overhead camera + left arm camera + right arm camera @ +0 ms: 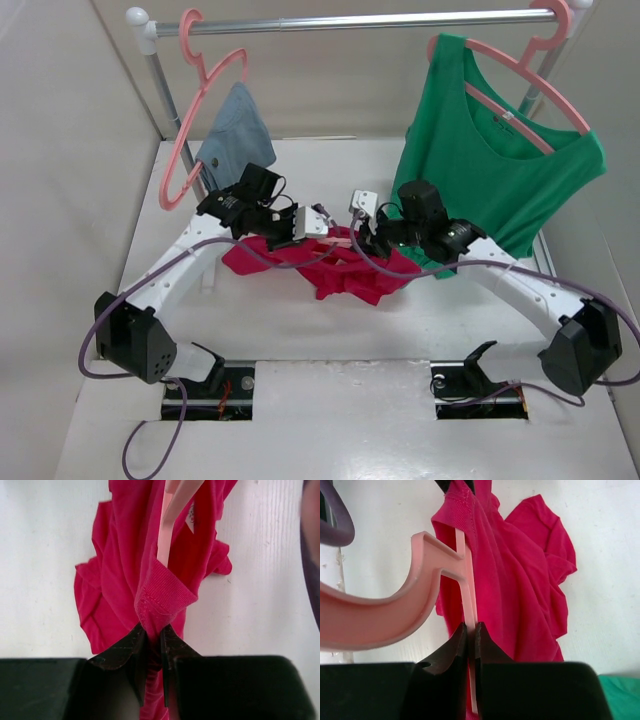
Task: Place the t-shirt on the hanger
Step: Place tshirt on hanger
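t-shirt (120, 580) edge in clenched left end effector (154, 630), hanger (380, 620) bar in clenched right end effector (470, 627)

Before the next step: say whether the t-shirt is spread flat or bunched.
Bunched: the t-shirt lies crumpled in folds, collar hem pinched in the left gripper.

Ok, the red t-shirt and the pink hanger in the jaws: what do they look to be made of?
The t-shirt looks like a soft knit fabric, possibly cotton jersey. It is matte crimson, with a ribbed, stitched neckband, and it falls in loose folds. The hanger looks like moulded plastic. It is pale pink and smooth with a slight sheen, and has a thin flat bar with crisp edges.
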Tool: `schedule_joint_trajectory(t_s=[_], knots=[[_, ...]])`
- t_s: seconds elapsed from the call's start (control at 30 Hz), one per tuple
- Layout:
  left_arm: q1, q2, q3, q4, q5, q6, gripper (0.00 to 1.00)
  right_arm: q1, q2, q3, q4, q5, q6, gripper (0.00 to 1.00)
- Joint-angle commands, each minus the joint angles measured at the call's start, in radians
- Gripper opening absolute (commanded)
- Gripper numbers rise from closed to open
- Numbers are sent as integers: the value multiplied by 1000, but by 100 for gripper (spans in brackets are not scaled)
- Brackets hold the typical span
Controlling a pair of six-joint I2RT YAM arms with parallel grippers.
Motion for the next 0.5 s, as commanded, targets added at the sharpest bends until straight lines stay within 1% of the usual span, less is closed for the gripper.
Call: schedule_joint_trajectory(t_s=[0.0, 0.1, 0.17, 0.27, 0.3, 0.37, 0.43, 0.47], knots=[[2, -28, 52, -31, 64, 18, 0, -57, -79, -16, 47, 60, 29, 0], [31, -10, 61, -22, 54, 7, 0, -68, -137, -16, -12, 73, 4, 0], [49, -1, 87, -57, 79, 46, 0, -79, -174, -38, -39, 85, -5, 0], [49, -1, 100, -71, 116, 69, 0, -79, -185, -47, -39, 85, -5, 0], [49, -1, 112, -71, 128, 81, 0, -68, -185, -47, -27, 85, -5, 14], [49, -1, 136, -92, 159, 90, 0, -57, -160, -47, -1, 85, -5, 26], [49, 10, 155, -115, 172, 100, 0, -45, -127, -36, 13, 100, 4, 39], [49, 10, 164, -125, 173, 113, 0, -34, -116, -27, 26, 120, 4, 42]])
